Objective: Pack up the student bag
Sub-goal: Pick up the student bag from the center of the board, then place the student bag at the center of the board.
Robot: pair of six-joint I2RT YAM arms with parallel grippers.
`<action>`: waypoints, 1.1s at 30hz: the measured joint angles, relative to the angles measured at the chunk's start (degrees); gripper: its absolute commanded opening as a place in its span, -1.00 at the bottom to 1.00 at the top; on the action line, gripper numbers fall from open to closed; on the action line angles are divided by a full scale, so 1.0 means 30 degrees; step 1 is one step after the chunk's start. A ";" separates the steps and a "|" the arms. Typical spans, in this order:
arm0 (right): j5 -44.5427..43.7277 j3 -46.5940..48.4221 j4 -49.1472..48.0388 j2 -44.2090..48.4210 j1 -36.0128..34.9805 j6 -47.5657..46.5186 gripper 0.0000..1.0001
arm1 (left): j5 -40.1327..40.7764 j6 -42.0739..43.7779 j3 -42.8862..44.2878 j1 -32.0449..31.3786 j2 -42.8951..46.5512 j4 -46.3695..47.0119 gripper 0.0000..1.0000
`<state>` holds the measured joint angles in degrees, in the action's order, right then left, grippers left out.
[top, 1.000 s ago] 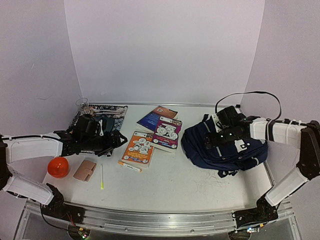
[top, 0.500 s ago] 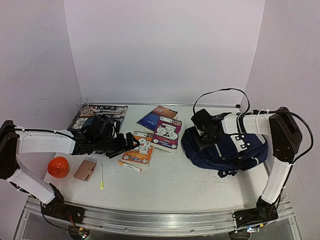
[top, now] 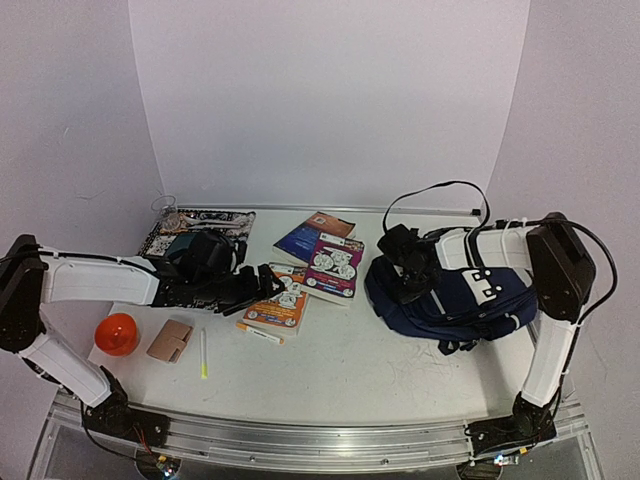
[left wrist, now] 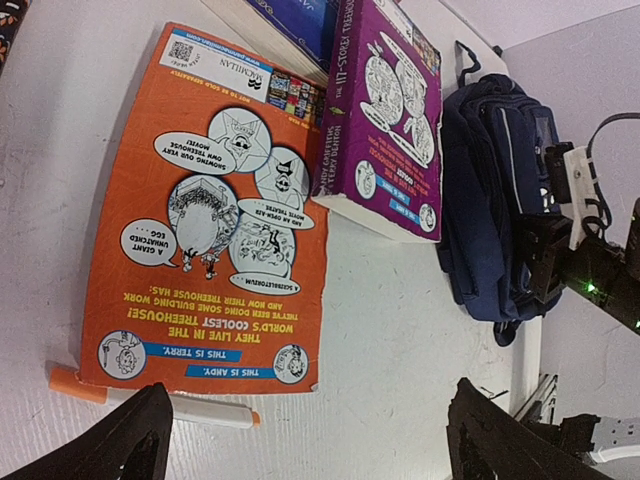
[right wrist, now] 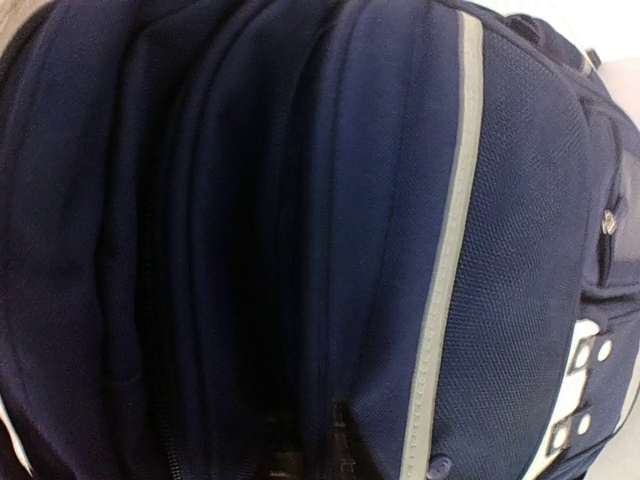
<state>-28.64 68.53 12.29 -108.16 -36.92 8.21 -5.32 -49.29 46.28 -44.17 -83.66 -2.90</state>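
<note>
navy-blue, grey-striped, lying on the table (top: 380,370) right up against the right claw (top: 408,280): logging this as the student bag (top: 470,300). finding its folds, stripe and zip line filling the right wrist view, directly in front of that claw. unable to rate the right claw as spread, pressed together or pinching fabric; seeing none of its fingers clearly in either view. recording the left claw (left wrist: 315,450) as spread wide, pinching nothing, hovering over bare table. noting an orange book (left wrist: 215,220) just ahead of it, and a white marker (left wrist: 170,405) with an orange cap lying along the book's near edge, just in front of one fingertip (left wrist: 120,440). noting a purple book (left wrist: 385,120) further ahead, touching a blue book (left wrist: 300,20). placing the student bag well apart from the left claw, beyond the purple book. logging an orange ball (top: 117,333), a tan pouch (top: 170,340) and a yellow pen (top: 203,352) behind the left claw, beside its arm.
</note>
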 measured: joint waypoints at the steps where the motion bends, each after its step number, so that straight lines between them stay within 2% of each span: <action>1: 0.0036 0.0000 0.0142 0.0251 0.0000 -0.0091 -1.00 | 0.0000 -0.0022 0.0144 -0.0041 -0.0113 -0.0019 0.94; 19: 0.2166 -0.0963 0.2675 0.7837 0.0136 -0.1751 -1.00 | -0.0671 -0.0077 0.3618 -0.0967 -0.2332 -0.0007 0.93; 33: 0.5617 -0.2706 0.2009 1.1064 0.0201 -0.0897 -1.00 | -0.1519 -0.0099 0.9127 -0.3695 -0.6492 0.0382 0.91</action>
<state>-11.79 60.41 18.32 -74.97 -36.32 5.52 -9.88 -49.58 73.66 -55.25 -103.13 -1.75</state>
